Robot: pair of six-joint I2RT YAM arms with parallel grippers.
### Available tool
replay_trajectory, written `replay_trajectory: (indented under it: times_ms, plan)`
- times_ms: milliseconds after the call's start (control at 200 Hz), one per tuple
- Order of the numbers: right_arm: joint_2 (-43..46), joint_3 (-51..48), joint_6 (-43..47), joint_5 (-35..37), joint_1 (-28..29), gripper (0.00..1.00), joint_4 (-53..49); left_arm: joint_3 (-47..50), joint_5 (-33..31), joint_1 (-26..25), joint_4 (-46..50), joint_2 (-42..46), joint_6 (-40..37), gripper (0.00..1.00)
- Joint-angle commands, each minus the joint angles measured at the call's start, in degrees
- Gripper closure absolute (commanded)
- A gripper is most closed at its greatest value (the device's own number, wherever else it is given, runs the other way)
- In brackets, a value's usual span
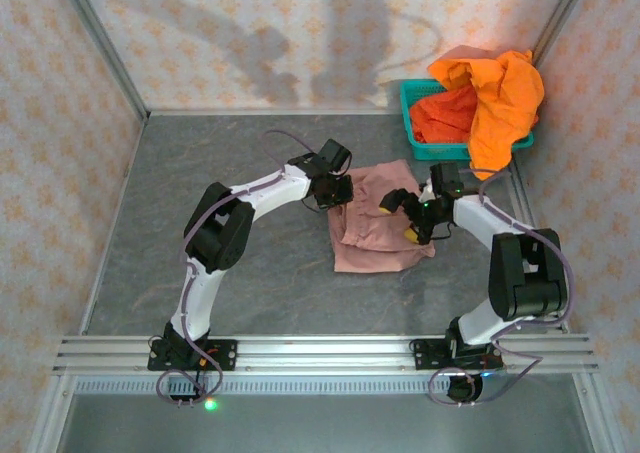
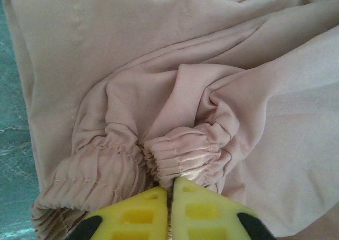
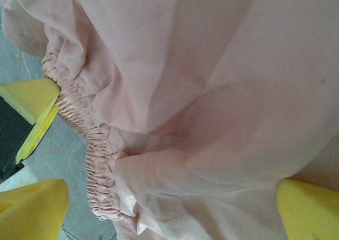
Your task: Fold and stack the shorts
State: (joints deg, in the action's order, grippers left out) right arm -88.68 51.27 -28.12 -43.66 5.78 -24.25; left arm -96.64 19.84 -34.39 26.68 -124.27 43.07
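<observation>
**Position.** The pink shorts (image 1: 375, 228) lie rumpled on the table (image 1: 200, 173), directly beneath both hands.

**Grip.**
- The left gripper (image 2: 170, 189) is closed, its tips pinching a gathered fold of the elastic waistband (image 2: 185, 155).
- The right gripper (image 3: 169, 213) stands wide with cloth lying between its fingers, and it grips nothing.

**Handling.** We judge the fabric thin, light and limp. It will sag and slide on itself, and a pinch may catch one layer only. The ruched waistband is the thicker, surer hold. The right hand would do better on the band running past its left-hand finger than on the smooth panel ahead of it.

**Clearance.** Bare table opens on the left gripper's outer side and back toward the arm bases. Beyond the right gripper the basket (image 1: 415, 138) stands near, with orange shorts (image 1: 495, 98) draped over its rim and the wall close behind it.
</observation>
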Motion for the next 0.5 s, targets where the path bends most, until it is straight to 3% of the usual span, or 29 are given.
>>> replay_trajectory:
  times_ms: [0, 190, 495]
  plan:
    - [-0.6, -1.57, 1.45, 1.62, -0.57, 0.01, 0.58, -0.21, -3.1, 0.02, 2.11, 1.08, -1.06, 1.0]
    - [0.69, -2.88, 1.52, 1.03, -2.0, 0.01, 0.28, 5.39, -6.29, 1.6, 0.57, 8.24, -1.16, 1.0]
    - [0.57, -5.29, 1.3, 0.03, -2.0, 0.01, 0.12, 12.05, -6.84, 4.38, -1.82, 11.04, -0.63, 1.0]
